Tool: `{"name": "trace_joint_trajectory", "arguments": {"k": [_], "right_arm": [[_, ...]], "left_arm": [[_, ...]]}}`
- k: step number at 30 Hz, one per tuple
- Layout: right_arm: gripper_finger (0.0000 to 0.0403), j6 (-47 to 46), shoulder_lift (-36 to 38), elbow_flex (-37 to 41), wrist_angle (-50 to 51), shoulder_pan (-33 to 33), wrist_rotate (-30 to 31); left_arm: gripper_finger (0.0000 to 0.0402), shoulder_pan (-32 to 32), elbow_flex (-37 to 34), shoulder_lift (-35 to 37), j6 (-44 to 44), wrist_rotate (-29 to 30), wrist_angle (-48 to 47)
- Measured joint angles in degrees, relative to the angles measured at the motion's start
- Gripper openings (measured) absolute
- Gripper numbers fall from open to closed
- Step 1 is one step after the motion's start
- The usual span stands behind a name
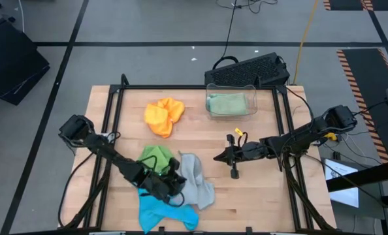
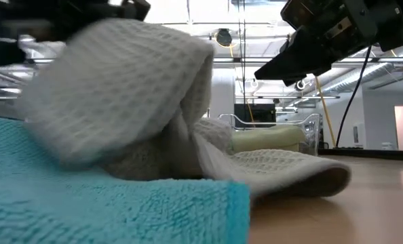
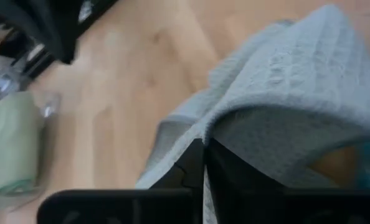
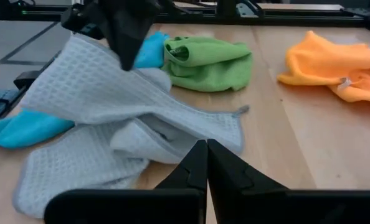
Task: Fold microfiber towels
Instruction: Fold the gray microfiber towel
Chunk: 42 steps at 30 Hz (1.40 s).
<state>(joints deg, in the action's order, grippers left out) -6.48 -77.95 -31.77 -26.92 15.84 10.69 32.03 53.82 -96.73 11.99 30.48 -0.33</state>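
Grey waffle-weave cloth (image 1: 195, 181) lies crumpled near the front edge of the wooden table (image 1: 259, 196), and the left gripper (image 1: 170, 185) has its fingers pressed together on one edge of it, lifting that edge into a hump above the rest of the cloth. Beside the grey cloth, partly under it, lies a blue towel (image 1: 161, 212), and a bright green towel (image 1: 155, 158) sits bunched just behind the left gripper. An orange towel (image 1: 164, 116) lies crumpled farther back on the bare wood, apart from the others. A pale green towel (image 1: 228, 103) rests inside a clear plastic bin (image 1: 249, 85) at the back of the table. The right gripper (image 1: 219, 156) hangs over the middle of the table with its fingers pressed together and nothing between them, pointing toward the grey cloth.
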Motion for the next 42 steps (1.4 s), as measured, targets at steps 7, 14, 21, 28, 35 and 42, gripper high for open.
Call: {"name": "trace_joint_trajectory", "arguments": {"k": [7, 14, 21, 28, 35, 42], "right_arm": [[0.0000, -0.33, 0.00, 0.00, -3.00, 0.12, 2.04], [0.0040, 1.15, 0.00, -0.02, -3.05, 2.06, 11.03], [0.0113, 0.13, -0.25, -0.02, -2.96, 3.04, 22.31], [0.0167, -2.56, -4.86, -0.07, -6.33, 3.04, 25.44], [0.0202, 3.46, -13.54, -0.07, -23.06, 3.04, 25.86], [0.0258, 14.82, -18.69, -0.09, -35.99, 3.42, 35.03]], "left_arm": [[0.0010, -8.08, 0.00, -0.07, 5.47, 1.07, 6.06], [0.0010, -17.93, 0.00, -0.07, 2.17, 1.74, 10.74], [0.0005, -24.51, 0.00, -0.07, -6.93, -5.43, 11.80], [0.0018, -27.06, 0.00, -0.07, -15.91, -6.02, 12.33], [0.0009, -27.23, 0.00, -0.07, -18.44, -3.43, 19.00], [0.0005, -27.24, 0.00, -0.07, -17.49, -1.90, 21.58]]}}
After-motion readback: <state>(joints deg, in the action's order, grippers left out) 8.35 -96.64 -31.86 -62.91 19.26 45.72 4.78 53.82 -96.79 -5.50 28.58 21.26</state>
